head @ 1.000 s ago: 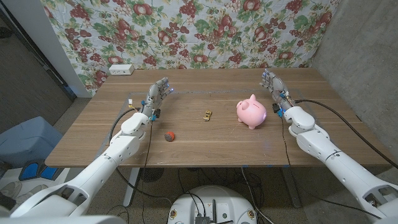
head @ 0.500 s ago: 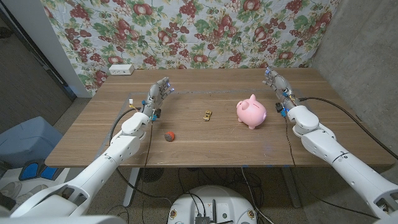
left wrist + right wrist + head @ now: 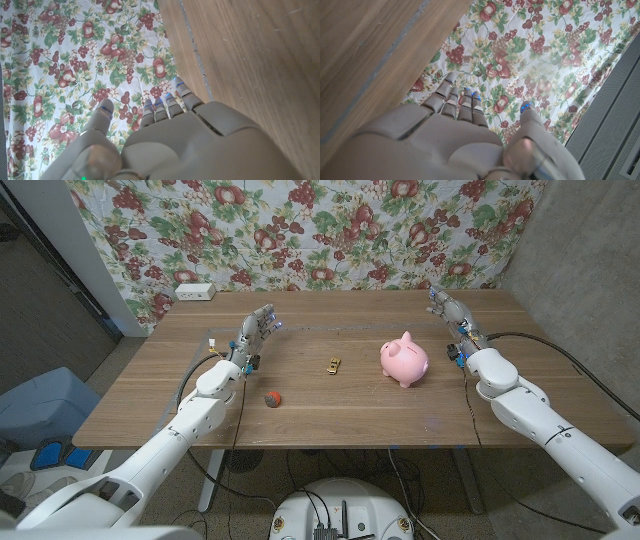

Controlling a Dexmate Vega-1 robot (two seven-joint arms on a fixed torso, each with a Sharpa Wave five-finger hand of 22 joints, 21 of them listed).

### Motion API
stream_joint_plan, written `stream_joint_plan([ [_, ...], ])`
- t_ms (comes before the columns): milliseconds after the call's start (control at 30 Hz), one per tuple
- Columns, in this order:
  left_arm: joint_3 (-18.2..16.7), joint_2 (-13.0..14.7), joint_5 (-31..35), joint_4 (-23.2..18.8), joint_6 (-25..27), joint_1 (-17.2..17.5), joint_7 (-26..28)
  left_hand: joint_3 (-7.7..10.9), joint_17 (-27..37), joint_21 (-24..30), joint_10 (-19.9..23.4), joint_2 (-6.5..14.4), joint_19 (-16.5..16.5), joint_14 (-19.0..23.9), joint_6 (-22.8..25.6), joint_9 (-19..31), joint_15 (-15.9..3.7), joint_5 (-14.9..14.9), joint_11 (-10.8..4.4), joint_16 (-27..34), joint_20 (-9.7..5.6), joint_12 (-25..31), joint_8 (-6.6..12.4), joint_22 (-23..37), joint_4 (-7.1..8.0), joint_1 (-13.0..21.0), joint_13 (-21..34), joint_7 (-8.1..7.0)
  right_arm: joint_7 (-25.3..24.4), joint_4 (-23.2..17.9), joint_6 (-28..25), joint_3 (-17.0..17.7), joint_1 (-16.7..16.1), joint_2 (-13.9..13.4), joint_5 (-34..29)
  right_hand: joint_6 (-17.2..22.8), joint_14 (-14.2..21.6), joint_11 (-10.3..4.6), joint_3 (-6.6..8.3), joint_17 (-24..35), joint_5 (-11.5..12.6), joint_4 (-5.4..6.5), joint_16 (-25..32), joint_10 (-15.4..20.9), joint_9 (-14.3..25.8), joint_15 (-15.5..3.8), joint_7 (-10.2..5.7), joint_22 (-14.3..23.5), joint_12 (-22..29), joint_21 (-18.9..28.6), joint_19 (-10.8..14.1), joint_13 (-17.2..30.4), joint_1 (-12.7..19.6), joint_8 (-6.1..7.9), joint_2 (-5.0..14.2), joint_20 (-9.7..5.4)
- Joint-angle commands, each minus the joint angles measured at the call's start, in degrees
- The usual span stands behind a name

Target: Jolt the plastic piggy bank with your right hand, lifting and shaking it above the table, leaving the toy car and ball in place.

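My left hand point(image 3: 254, 336) stands left of the pink piggy bank point(image 3: 404, 361), fingers spread, holding nothing. The red ball point(image 3: 271, 397) and yellow toy car point(image 3: 334, 365) sit between them on the wooden table point(image 3: 340, 415). My right hand point(image 3: 450, 318), spread and empty, stands right of the piggy bank, apart from it.

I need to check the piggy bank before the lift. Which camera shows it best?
The head view: the pink piggy bank stands whole on the table, untouched. Both wrist views look along the hands' palms at the table edge and floral cloth instead.
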Motion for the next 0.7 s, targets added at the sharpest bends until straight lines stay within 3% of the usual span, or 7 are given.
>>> stream_joint_plan([
  [33, 0.1, 0.0, 0.2, 0.0, 0.4, -0.4, 0.2, 0.34, 0.2, -0.3, 0.2, 1.8, 0.6, 0.3, 0.6, 0.2, -2.02, 0.3, -0.31, 0.2, 0.02, 0.4, 0.29, 0.3, 0.08, -0.2, 0.2, -0.03, -2.1, -2.8, -2.1, 0.4, -1.0, -1.4, -2.8, 0.6, 0.6, -0.04, -0.01, 0.1, 0.3, -0.32, 0.2, 0.8, 0.1, -0.05, 0.29, 0.2, 0.5, -0.2, 0.3, 0.1, 0.8, 0.38, -0.09, 0.39],
  [700, 0.0, -0.1, -0.1, 0.4, 0.2, -0.4, -0.2, 0.42, 0.2, -0.7, 0.2, 1.8, 0.8, 0.2, 0.6, 0.2, -2.05, 0.3, -0.29, 0.2, 0.04, 0.4, 0.27, 0.3, 0.06, -0.3, 0.2, -0.04, -5.5, -9.9, -6.6, 2.2, -4.7, -4.7, -7.2, 0.7, 0.8, 0.17, 0.14, -0.1, 0.3, -0.50, 0.4, 1.3, 0.1, -0.27, 0.26, 0.3, 0.6, -0.4, 1.0, 0.1, 1.1, 0.34, -0.08, 0.10],
])
